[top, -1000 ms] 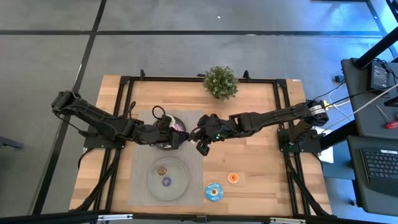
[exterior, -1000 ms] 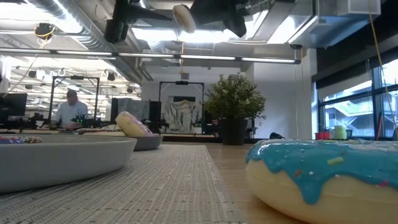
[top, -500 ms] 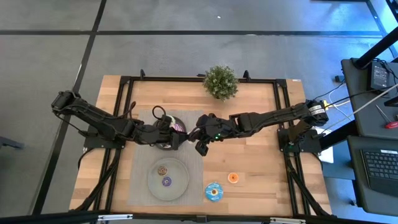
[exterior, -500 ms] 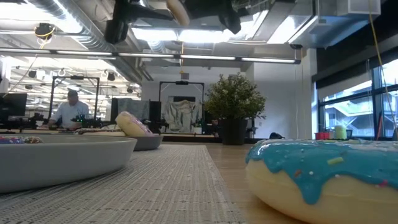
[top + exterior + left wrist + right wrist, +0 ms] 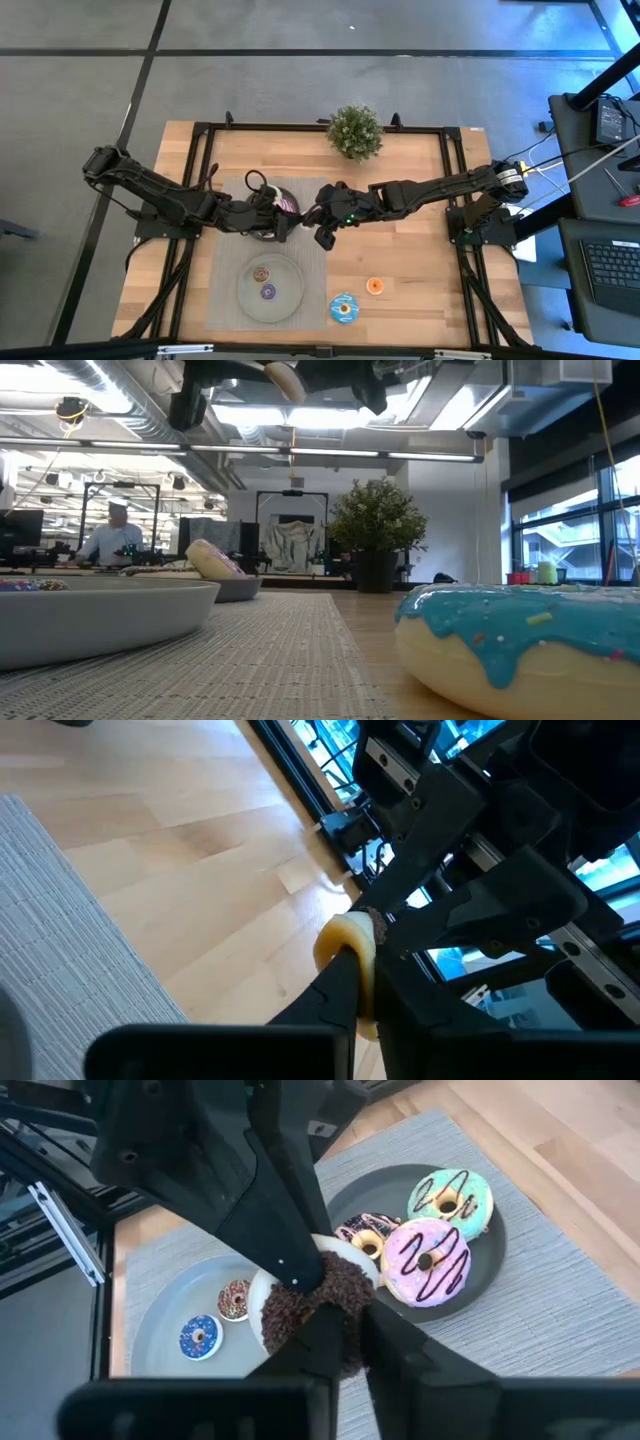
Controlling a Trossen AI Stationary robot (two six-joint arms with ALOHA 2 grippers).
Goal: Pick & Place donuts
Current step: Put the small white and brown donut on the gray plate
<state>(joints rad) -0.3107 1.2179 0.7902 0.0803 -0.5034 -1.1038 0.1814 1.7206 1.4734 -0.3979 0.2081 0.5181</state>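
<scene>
I saw both grippers clamped on one chocolate-white donut [image 5: 318, 1302] in mid-air: left gripper [image 5: 362, 985] and right gripper [image 5: 345, 1342] met above the mat, near the far grey plate [image 5: 493, 1245].

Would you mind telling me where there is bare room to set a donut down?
Bare wood lies between the potted plant and the orange donut. The mat's left strip is free. It is crowded around the far plate, where both arms meet.
</scene>
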